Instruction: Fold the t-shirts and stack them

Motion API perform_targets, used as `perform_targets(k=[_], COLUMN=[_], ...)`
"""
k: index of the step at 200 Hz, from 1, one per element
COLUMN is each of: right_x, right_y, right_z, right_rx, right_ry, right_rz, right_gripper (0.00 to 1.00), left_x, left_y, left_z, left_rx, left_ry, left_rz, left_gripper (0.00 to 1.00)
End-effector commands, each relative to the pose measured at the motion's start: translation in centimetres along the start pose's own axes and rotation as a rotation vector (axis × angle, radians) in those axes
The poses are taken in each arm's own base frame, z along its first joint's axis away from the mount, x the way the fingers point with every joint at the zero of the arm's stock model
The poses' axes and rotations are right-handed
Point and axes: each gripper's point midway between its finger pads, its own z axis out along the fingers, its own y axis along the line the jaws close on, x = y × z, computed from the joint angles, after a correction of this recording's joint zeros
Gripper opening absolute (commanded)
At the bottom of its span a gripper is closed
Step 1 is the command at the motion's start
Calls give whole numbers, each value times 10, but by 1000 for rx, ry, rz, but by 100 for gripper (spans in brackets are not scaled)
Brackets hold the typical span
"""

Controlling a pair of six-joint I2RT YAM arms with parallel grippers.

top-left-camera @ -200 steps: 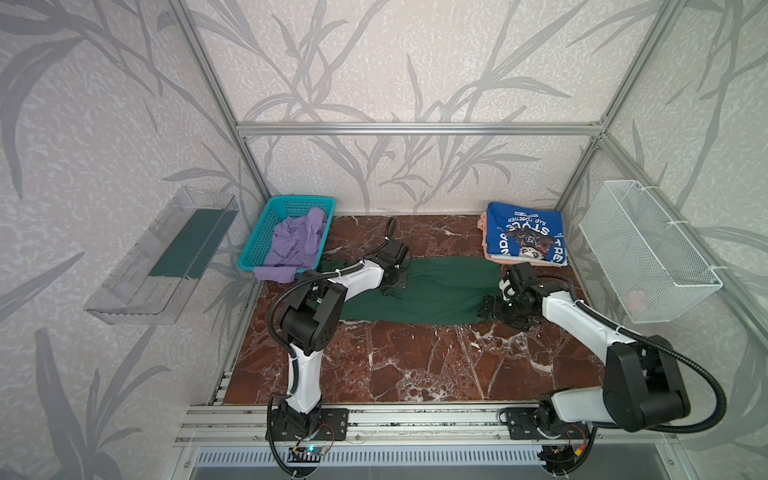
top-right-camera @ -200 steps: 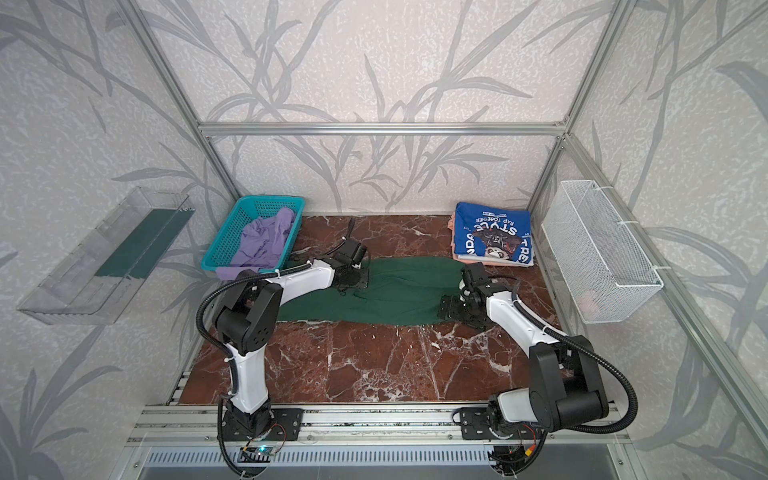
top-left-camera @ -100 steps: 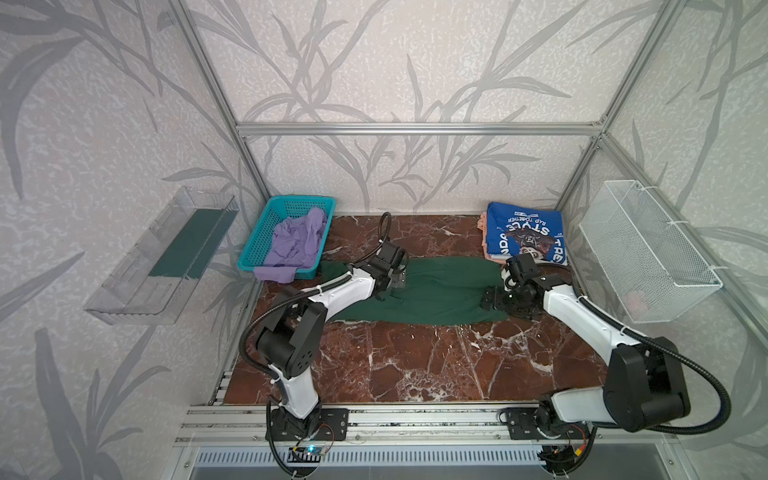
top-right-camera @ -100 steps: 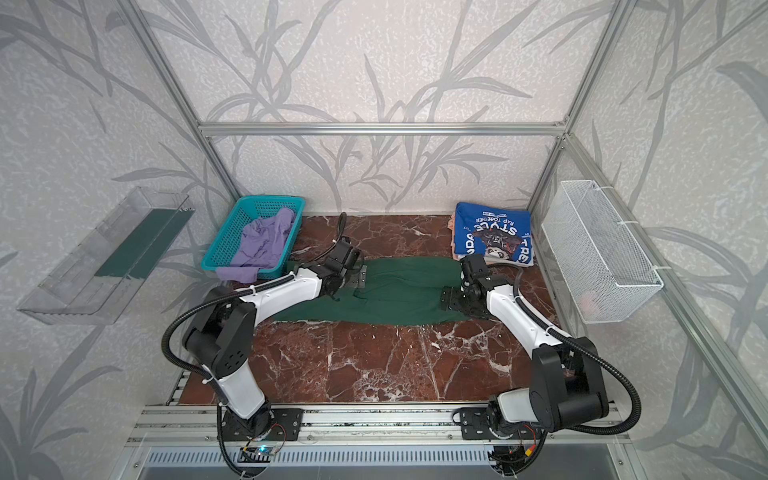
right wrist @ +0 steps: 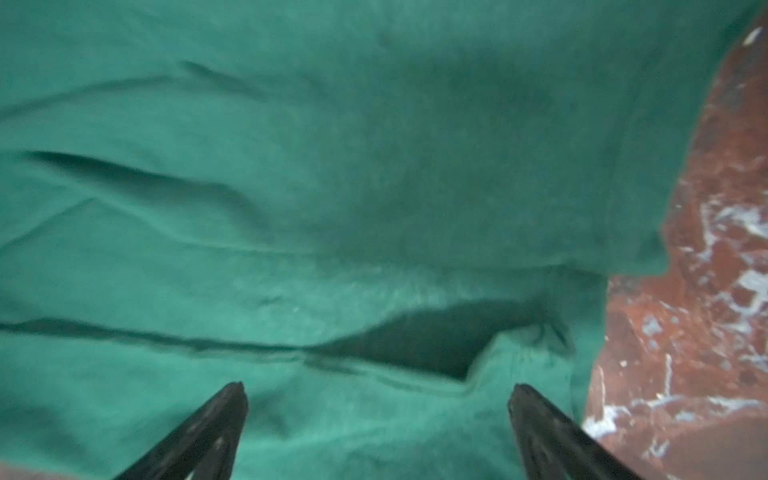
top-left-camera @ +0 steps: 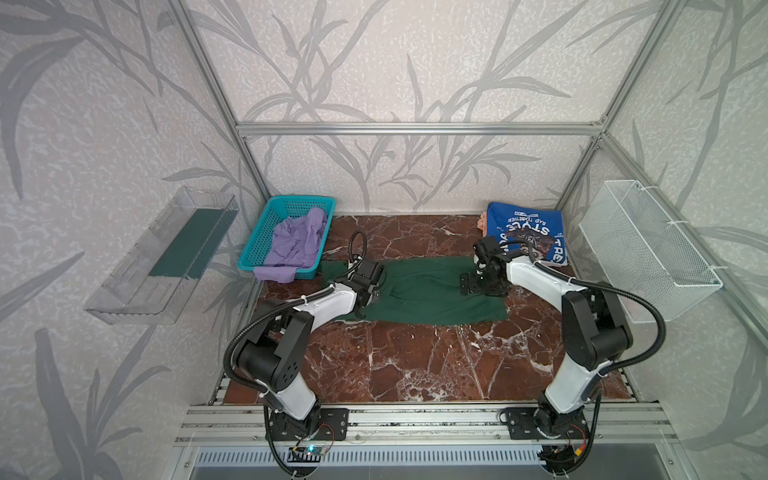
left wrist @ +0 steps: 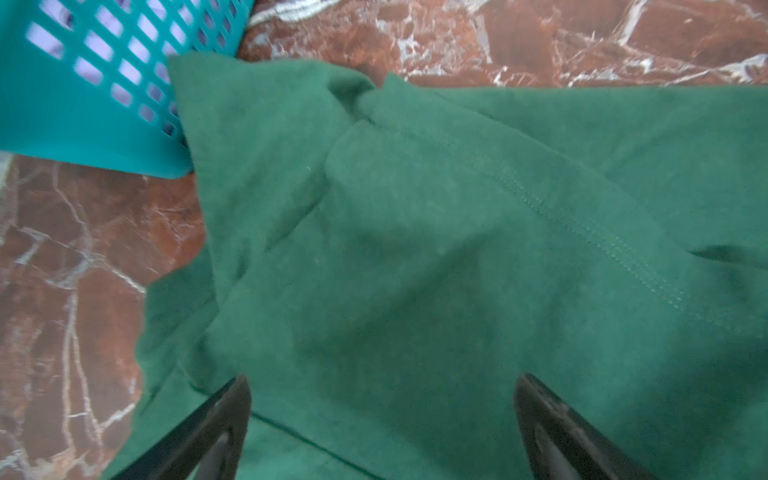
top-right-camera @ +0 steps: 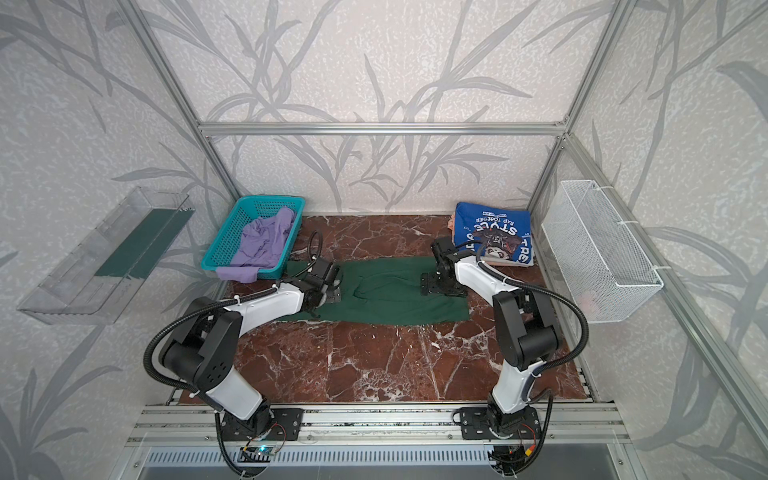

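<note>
The dark green t-shirt (top-left-camera: pixel 424 291) (top-right-camera: pixel 395 297) lies as a long flat band across the middle of the marble table. My left gripper (top-left-camera: pixel 371 287) (left wrist: pixel 382 399) hovers open over its left end, with only green cloth under the fingers. Over the shirt's right end my right gripper (top-left-camera: pixel 478 286) (right wrist: pixel 376 403) stands open beside a raised fold. A lavender t-shirt (top-left-camera: pixel 296 243) lies crumpled in the basket and hangs over its front edge. The folded blue t-shirt (top-left-camera: pixel 530 235) lies at the back right on a peach t-shirt (top-left-camera: pixel 482 221).
The turquoise basket (top-left-camera: pixel 259 239) (left wrist: pixel 75 108) stands at the back left, touching the green shirt's corner. A white wire basket (top-left-camera: pixel 648 249) hangs on the right wall and a clear tray (top-left-camera: pixel 166 257) on the left wall. Bare marble (top-left-camera: pixel 415 365) stretches in front.
My left gripper has opened and drawn back towards the front left over the shirt's left end. My right gripper has moved left from the shirt's right edge onto the cloth.
</note>
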Motion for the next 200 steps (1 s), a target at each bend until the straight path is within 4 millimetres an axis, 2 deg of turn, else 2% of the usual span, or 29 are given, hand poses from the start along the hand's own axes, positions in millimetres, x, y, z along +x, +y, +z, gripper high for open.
perform_targets(k=[1, 25, 52, 88, 113, 128, 176, 200], right_x=[8, 24, 47, 73, 98, 108, 150, 167], right_y=[-12, -19, -27, -35, -43, -44, -37, -35], right_z=[12, 26, 28, 15, 12, 3, -8, -9], right_rx=[84, 108, 115, 118, 127, 114, 30, 7], right_ry=[59, 121, 153, 165, 202, 197, 207, 214], right_rz=[-32, -36, -20, 17, 50, 75, 136, 154], right_gripper=[99, 99, 100, 100, 100, 100, 100, 100], left_x=[-4, -11, -25, -41, -51, -54, -71, -76], left_y=[-7, -14, -28, -44, -54, -61, -87, -110], left_z=[10, 22, 38, 62, 75, 82, 102, 108], left_rx=[6, 4, 23, 46, 70, 87, 142, 232], left_ry=[1, 10, 20, 45, 52, 63, 87, 202], left_rz=[-38, -32, -35, -33, -38, -34, -9, 25], left_gripper=[99, 99, 99, 99, 99, 99, 99, 97])
